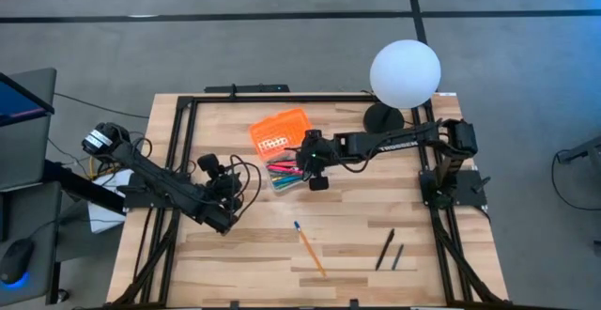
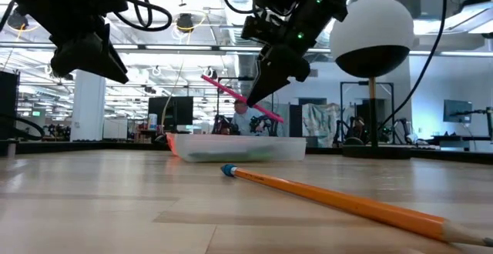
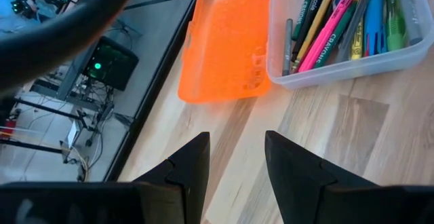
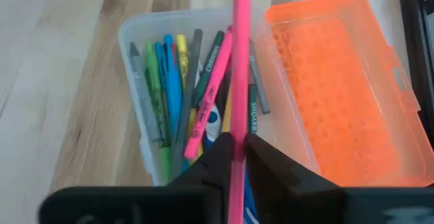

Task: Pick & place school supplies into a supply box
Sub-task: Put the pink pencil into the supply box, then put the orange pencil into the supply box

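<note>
Frankly, your biggest risk sat right between the fingers of the right gripper (image 4: 234, 157): they were clamped on a pink pencil (image 4: 240, 54) partway along its length, so part of it stuck out on each side of the fingers. In the low view it tilted, one end lower than the other, above the tray. Let go like that and I judged the low end could strike first, bounce off the pens already packed, or catch the tray wall and tip out onto the table.

Just below the pincer lay the clear supply box (image 4: 132, 37), its long axis roughly in line with the held pencil, which helped you. Beside it, on the far side from the bare wood, the orange lid (image 4: 339, 81) lay folded open and flat; a drift that way would have dropped the pencil on the lid.

Farther off, your left gripper (image 3: 234, 157) waited with fingers apart, pointed at the lid's edge
</note>
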Tool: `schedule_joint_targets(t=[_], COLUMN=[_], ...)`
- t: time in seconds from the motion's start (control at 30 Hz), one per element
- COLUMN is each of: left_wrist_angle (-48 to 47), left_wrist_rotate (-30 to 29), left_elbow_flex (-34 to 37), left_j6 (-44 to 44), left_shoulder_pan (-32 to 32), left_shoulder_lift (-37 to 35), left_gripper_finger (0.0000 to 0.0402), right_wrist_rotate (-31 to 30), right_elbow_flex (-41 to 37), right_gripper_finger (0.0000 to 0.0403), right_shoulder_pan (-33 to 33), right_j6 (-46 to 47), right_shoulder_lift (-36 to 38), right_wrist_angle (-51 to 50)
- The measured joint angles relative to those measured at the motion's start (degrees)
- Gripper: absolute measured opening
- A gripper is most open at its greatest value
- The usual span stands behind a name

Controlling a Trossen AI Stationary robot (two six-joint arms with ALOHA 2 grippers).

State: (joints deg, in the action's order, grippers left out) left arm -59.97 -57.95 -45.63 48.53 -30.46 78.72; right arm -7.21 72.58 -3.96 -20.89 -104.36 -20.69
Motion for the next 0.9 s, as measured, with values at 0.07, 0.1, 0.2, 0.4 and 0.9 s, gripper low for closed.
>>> schedule_joint_targets(t=[0.07,0.1,0.2,0.4,0.9], left_wrist_angle=[0.18,0.35,0.55,1.17,32.06], left_wrist_rotate=[0.0,0.0,0.0,0.03,13.6], left_elbow_flex=[0.0,0.0,0.0,0.0,0.0], left_j6=[-0.06,-0.07,-0.13,-0.99,-38.63], left_shoulder_pan=[0.0,0.0,0.0,0.0,-2.6], left_shoulder_lift=[0.0,0.0,0.0,0.0,0.0], left_gripper_finger=[0.0138,0.0138,0.0138,0.0138,0.0138], right_wrist_rotate=[0.4,0.39,0.23,-0.38,-3.43], right_elbow_flex=[0.01,0.0,0.0,0.01,0.02], right_gripper_finger=[0.0055,0.0065,0.0092,0.0125,0.0098], right_shoulder_pan=[-0.36,-0.54,-0.9,-0.82,11.95], right_j6=[0.5,0.76,1.42,1.51,13.74], right_shoulder_lift=[0.0,0.0,0.0,0.01,12.3], right_wrist_angle=[0.23,0.23,0.22,-0.51,-18.81])
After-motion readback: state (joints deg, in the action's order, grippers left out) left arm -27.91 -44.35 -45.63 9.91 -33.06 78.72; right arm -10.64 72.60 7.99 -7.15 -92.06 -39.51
